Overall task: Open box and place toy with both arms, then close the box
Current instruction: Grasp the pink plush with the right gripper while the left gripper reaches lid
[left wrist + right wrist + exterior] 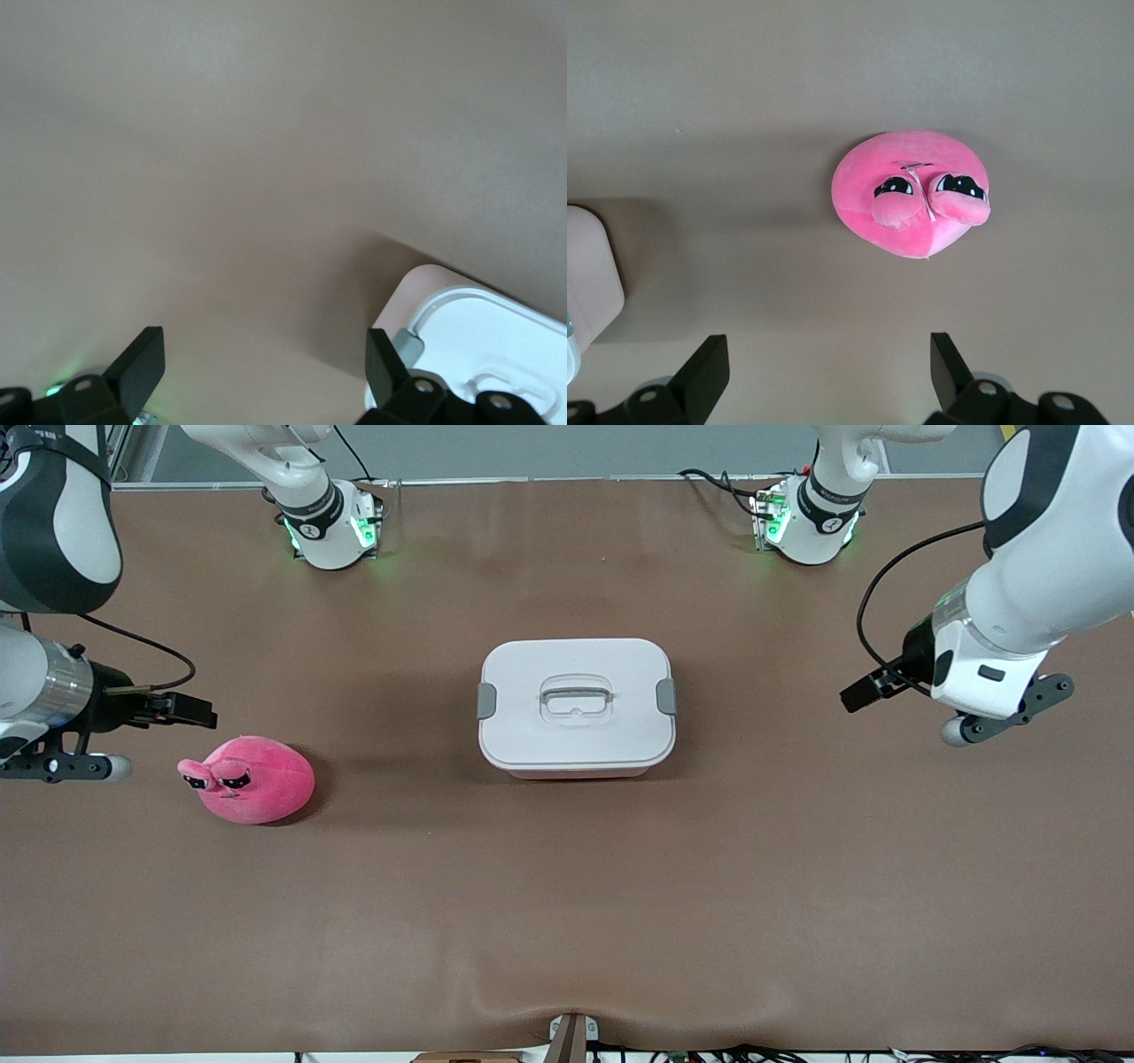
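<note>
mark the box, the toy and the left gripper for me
box (576,731): front view, bare lid surface below the handle.
toy (266,779): front view, middle of plush body.
left gripper (858,694): front view, at the open fingertips.

One box (576,708) is seen on one brown table (567,903), closed by one white lid (532,682) bearing two grey clips (486,701) and one clear handle (576,696). One pink plush toy (257,781) with two eyes (234,782) is counted. Two robot arms (1028,593) are present, each fitted with one gripper.
</note>
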You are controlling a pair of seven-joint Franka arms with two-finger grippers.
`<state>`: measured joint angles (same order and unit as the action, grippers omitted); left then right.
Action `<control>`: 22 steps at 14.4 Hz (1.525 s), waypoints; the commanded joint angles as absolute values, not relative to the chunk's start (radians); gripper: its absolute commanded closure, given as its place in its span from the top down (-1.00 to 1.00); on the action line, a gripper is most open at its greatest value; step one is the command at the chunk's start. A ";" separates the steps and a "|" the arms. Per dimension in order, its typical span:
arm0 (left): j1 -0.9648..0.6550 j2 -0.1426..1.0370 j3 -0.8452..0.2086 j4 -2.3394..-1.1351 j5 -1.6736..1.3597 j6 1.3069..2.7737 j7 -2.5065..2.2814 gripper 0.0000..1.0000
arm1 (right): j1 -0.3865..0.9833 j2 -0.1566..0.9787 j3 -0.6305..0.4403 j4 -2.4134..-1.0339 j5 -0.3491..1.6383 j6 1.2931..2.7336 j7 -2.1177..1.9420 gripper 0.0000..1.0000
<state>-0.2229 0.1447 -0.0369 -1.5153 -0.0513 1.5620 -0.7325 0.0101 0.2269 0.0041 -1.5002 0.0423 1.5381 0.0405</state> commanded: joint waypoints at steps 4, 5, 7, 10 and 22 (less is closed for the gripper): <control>-0.297 0.192 -0.035 -1.483 -0.097 1.577 -0.955 1.00 | 0.012 0.278 0.000 -1.509 0.014 1.626 -0.114 1.00; -0.319 0.198 -0.034 -1.483 -0.097 1.580 -0.994 1.00 | 0.003 0.276 0.002 -1.535 -0.003 1.664 -0.189 1.00; -0.342 0.209 -0.035 -1.483 -0.100 1.592 -1.093 1.00 | 0.000 0.270 0.000 -1.601 -0.017 1.748 -0.314 1.00; -0.383 0.224 -0.035 -1.483 -0.106 1.605 -1.198 1.00 | -0.003 0.247 -0.003 -1.744 -0.066 1.934 -0.484 1.00; -0.541 0.296 -0.034 -1.485 -0.121 1.698 -1.638 1.00 | -0.040 0.262 0.002 -1.928 -0.061 2.148 -0.698 1.00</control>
